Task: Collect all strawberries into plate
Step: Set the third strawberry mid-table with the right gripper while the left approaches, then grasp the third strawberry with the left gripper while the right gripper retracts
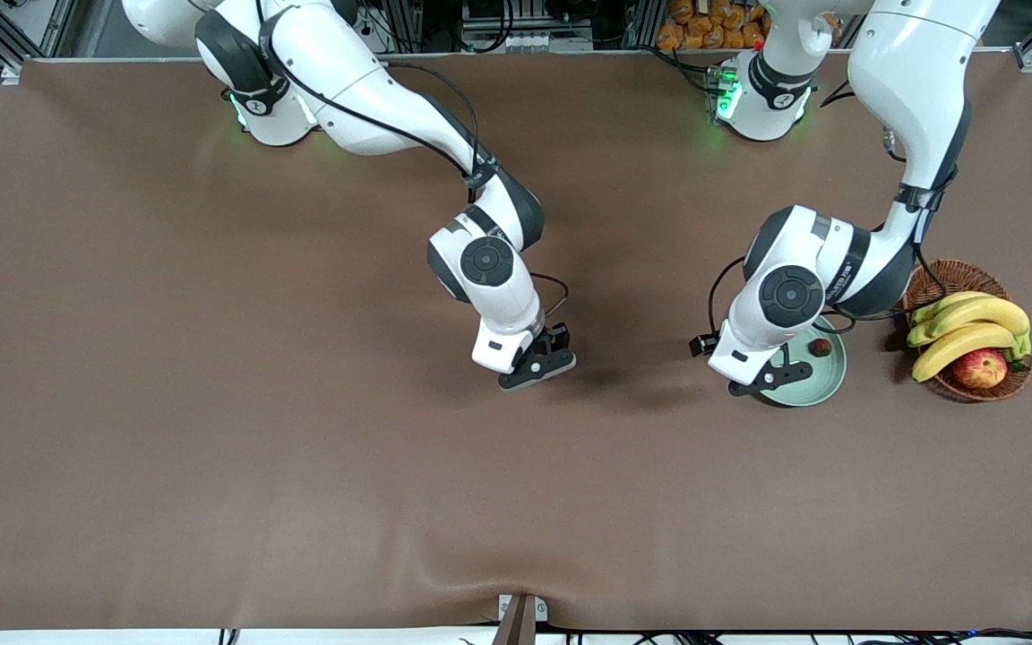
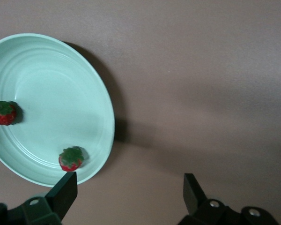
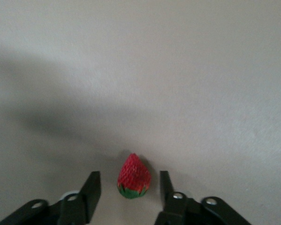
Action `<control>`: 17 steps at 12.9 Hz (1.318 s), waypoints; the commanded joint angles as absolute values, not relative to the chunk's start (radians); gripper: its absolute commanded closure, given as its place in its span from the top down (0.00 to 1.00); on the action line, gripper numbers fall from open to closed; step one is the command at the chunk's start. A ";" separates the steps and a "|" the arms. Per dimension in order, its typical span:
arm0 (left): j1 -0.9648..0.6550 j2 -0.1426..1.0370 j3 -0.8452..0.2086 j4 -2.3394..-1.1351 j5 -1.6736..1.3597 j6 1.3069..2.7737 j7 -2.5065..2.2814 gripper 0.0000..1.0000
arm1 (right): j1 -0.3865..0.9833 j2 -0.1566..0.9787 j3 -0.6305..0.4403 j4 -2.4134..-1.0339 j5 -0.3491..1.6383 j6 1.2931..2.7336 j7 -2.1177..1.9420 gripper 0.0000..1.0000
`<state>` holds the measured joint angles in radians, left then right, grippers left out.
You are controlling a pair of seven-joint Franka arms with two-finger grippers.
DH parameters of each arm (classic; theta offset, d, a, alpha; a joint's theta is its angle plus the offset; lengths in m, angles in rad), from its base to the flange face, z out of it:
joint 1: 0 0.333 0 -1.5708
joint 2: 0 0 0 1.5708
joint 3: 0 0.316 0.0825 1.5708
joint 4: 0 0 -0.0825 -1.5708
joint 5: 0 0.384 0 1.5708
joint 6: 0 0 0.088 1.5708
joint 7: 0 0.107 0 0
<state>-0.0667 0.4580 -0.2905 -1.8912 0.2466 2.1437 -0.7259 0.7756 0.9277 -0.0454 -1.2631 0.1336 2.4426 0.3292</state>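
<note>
Two strawberries already in the pale mint-green plate (image 2: 47, 61): one strawberry (image 2: 71, 159) close inside the rim, the other strawberry (image 2: 2, 113) farther in along the plate's wall. In the front view only one of them shows, the rest hidden under the left arm.

Left gripper (image 2: 129, 197) poised over the plate's edge, on the side toward the right arm's end of the surface, jaws released wide with nothing between them. Probably a drop just made there, hence the berry lying right below one finger.

Third strawberry (image 3: 134, 177) on the bare surface, well apart from the plate toward the right arm's end, lying on its side, tip pointing away from the wrist camera and green cap toward it. Right gripper (image 3: 129, 193) low over it, jaws released and straddling the berry with a gap on each side, no longer in contact. Looks like the release after setting the berry down: open, back away, leave it for the left gripper to carry to the plate. Risk judged: a small rounded fruit may roll if one finger touches it while backing away.

Wicker basket (image 1: 955, 273) just beside the plate, away from the right arm, holding bananas (image 1: 968, 327) and an apple (image 1: 979, 367); none of it part of the job.

Brown matte surface (image 1: 211, 403), slightly rippled at the edge nearest the front camera. Metal framing, cables and a stack of orange-brown items near the arm bases.
</note>
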 commanded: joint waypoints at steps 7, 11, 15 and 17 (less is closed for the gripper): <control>-0.310 0.627 -0.290 -1.631 0.238 2.125 -1.125 1.00 | 0.632 0.674 -0.132 -1.266 0.127 2.126 0.328 1.00; -0.446 0.783 -0.287 -1.400 0.238 2.131 -1.229 1.00 | 0.517 0.505 -0.141 -1.368 0.127 1.987 0.169 1.00; -0.511 0.871 -0.276 -1.322 0.238 2.230 -1.256 0.84 | 0.347 0.307 -0.141 -1.471 0.127 1.837 0.020 1.00; -0.522 0.902 -0.270 -1.322 0.239 2.279 -1.258 0.81 | 0.269 0.243 -0.141 -1.471 0.118 1.758 -0.014 1.00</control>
